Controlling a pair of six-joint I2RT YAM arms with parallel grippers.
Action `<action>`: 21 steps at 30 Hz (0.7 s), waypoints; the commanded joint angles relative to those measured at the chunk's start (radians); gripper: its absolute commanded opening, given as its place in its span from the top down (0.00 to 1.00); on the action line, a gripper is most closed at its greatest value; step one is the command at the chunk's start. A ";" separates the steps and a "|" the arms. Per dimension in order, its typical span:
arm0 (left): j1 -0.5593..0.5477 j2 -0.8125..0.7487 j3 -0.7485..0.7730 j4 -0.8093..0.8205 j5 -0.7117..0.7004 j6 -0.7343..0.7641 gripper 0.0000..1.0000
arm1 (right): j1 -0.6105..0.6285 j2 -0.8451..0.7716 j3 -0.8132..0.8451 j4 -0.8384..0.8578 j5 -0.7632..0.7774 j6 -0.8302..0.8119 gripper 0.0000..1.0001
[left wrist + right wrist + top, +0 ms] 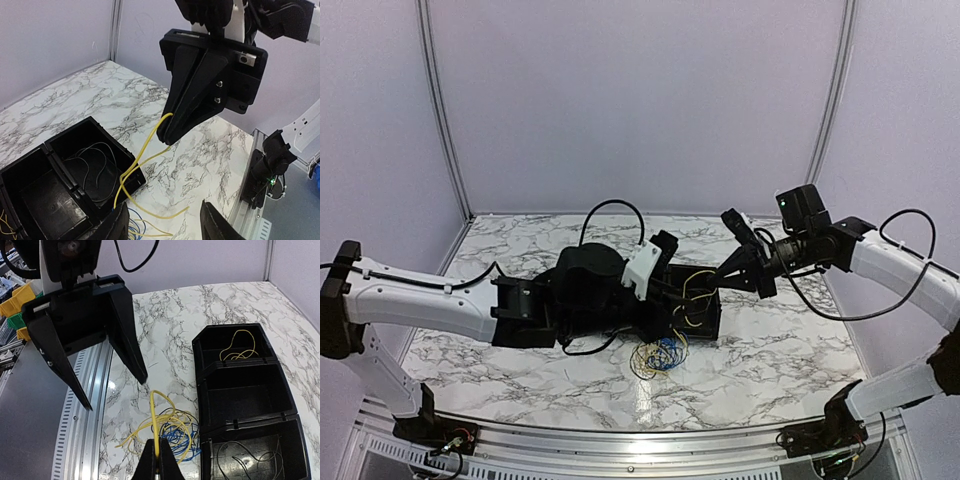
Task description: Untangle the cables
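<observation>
The cables lie as a small yellow and blue tangle [658, 357] on the marble just in front of the black tray [710, 318]; the tangle also shows in the right wrist view [172, 432]. My right gripper [158, 465] is shut on one yellow wire [154, 415] and holds it up above the tangle. In the left wrist view the right gripper [168, 138] pinches that yellow wire [131, 170], which hangs down past the tray corner. My left gripper [165, 230] is open and empty, well above the tangle; it also shows in the right wrist view [115, 392].
The tray [280, 415] has three compartments: a yellow wire [239, 352] lies in the far one and thin black wires [250, 455] in the near one. The aluminium rail [80, 440] runs along the table's near edge. Yellow and green bins [20, 305] stand beyond it.
</observation>
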 commanded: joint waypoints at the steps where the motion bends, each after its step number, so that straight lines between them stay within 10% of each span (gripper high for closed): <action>1: 0.011 0.084 0.081 -0.126 0.057 0.029 0.49 | 0.049 -0.026 0.015 0.001 0.050 -0.041 1.00; 21: 0.073 0.051 0.075 -0.139 0.057 -0.029 0.51 | 0.112 -0.033 0.028 -0.061 0.083 -0.095 1.00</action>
